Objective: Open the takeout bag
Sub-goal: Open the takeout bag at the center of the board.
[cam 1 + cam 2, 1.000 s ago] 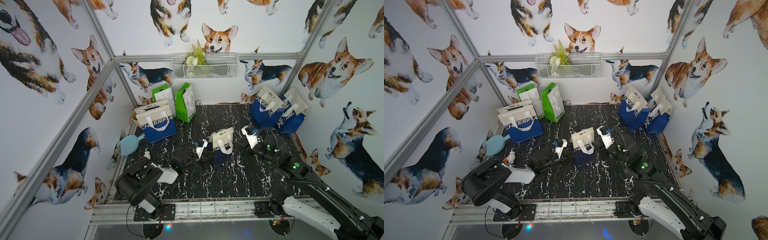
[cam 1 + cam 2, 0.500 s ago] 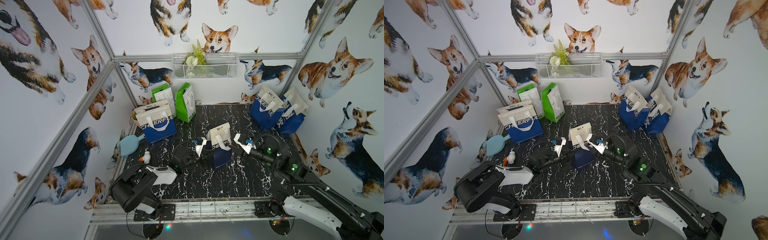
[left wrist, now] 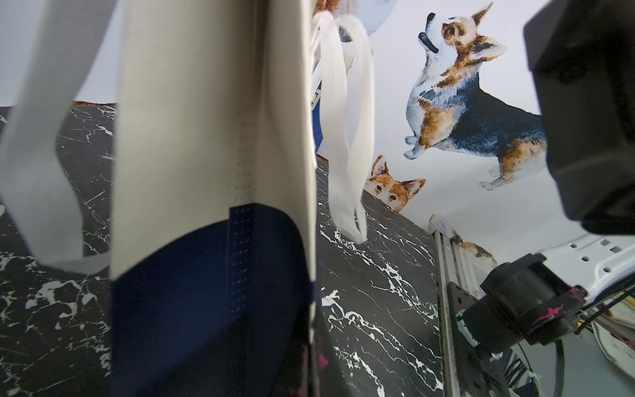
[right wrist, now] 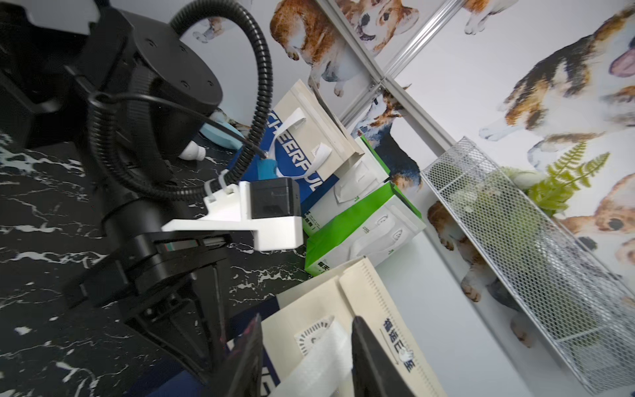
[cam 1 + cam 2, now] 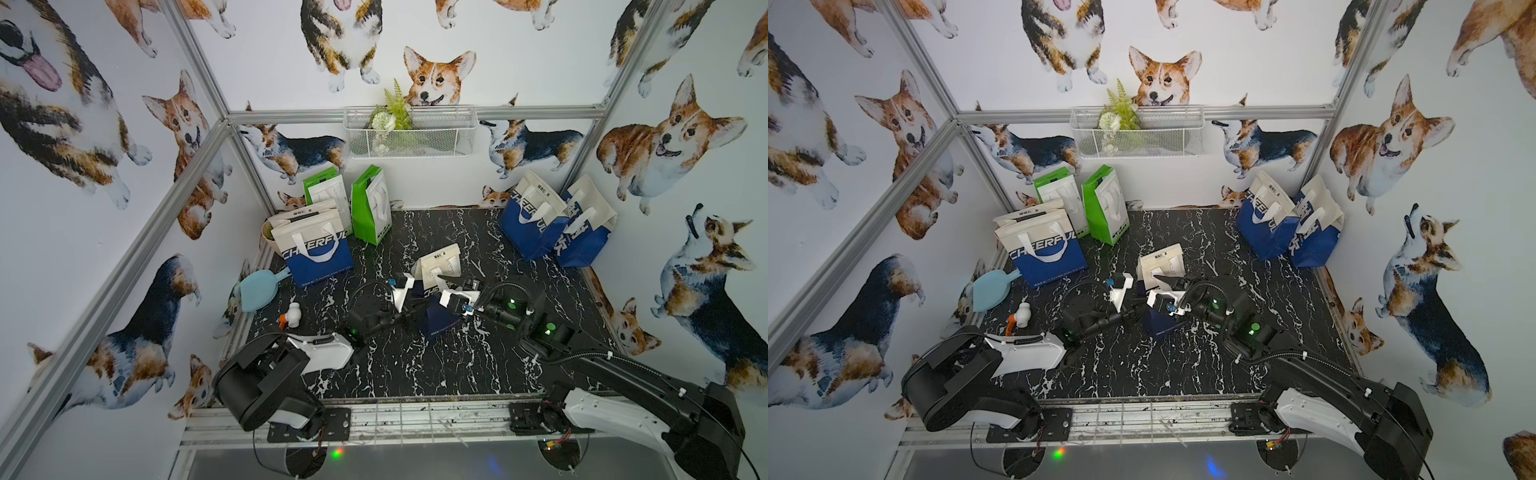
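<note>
Having swung in from beside it, the right gripper (image 4: 307,323) is now straddling, spread apart, the white handle (image 4: 319,357) of the takeout bag (image 5: 440,266) at the middle of the table (image 5: 457,374), while the left gripper (image 5: 417,308) is pinching the bag's side.

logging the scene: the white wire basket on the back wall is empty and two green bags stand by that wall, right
Not empty: the wire basket holds a green fern, as both top views show. It is on the back wall, with two green bags by that wall.
</note>
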Controlling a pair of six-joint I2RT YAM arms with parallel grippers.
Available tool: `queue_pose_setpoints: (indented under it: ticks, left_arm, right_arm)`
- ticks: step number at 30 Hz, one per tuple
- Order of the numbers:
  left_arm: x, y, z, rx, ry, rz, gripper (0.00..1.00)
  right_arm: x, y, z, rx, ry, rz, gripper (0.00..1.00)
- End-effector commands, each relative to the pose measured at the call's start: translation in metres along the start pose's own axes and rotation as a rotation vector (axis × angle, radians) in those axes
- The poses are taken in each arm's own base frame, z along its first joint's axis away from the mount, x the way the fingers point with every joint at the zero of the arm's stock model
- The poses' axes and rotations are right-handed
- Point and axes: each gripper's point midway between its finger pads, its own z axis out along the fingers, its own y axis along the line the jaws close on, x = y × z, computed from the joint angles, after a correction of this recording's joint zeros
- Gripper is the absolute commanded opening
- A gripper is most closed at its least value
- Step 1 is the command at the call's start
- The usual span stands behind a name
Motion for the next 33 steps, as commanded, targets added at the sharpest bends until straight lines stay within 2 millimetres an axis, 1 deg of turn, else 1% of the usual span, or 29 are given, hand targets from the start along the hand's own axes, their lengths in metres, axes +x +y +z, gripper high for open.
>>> queue_pose_setpoints:
  ticks: [1,4,8,14,17,21,22,27,30,33]
  left_arm:
    - [-0.018,-0.01,0.0,0.038,-0.06,0.029,0.0]
    - [-0.017,-0.011,0.001,0.041,-0.055,0.029,0.0]
    - [-0.016,-0.012,0.001,0.044,-0.054,0.035,0.0]
    - [-0.014,-0.011,0.001,0.042,-0.048,0.04,0.0]
    - [-0.014,-0.011,0.002,0.044,-0.045,0.04,0.0]
    - [-0.014,-0.011,0.002,0.044,-0.045,0.041,0.0]
    - [-0.014,-0.012,0.003,0.044,-0.043,0.04,0.0]
    - [-0.013,-0.012,0.004,0.045,-0.037,0.041,0.0]
    - [-0.013,-0.012,0.003,0.041,-0.036,0.049,0.0]
    - [-0.013,-0.012,0.002,0.038,-0.035,0.054,0.0]
  right_arm:
    - [-0.013,-0.025,0.005,0.105,-0.032,-0.123,0.44]
    - [-0.006,-0.027,0.013,0.105,0.007,-0.157,0.44]
    - [-0.006,-0.022,0.02,0.082,-0.003,-0.155,0.44]
    - [-0.006,-0.038,0.024,0.157,0.008,-0.175,0.43]
    - [-0.004,-0.036,0.025,0.139,0.024,-0.195,0.43]
    - [-0.003,-0.039,0.024,0.152,0.039,-0.213,0.43]
    - [0.006,-0.033,0.032,0.127,0.063,-0.21,0.43]
    - [0.015,-0.02,0.036,0.049,0.098,-0.209,0.43]
    - [0.015,-0.02,0.038,0.055,0.095,-0.209,0.43]
    - [0.019,-0.028,0.039,0.099,0.118,-0.223,0.43]
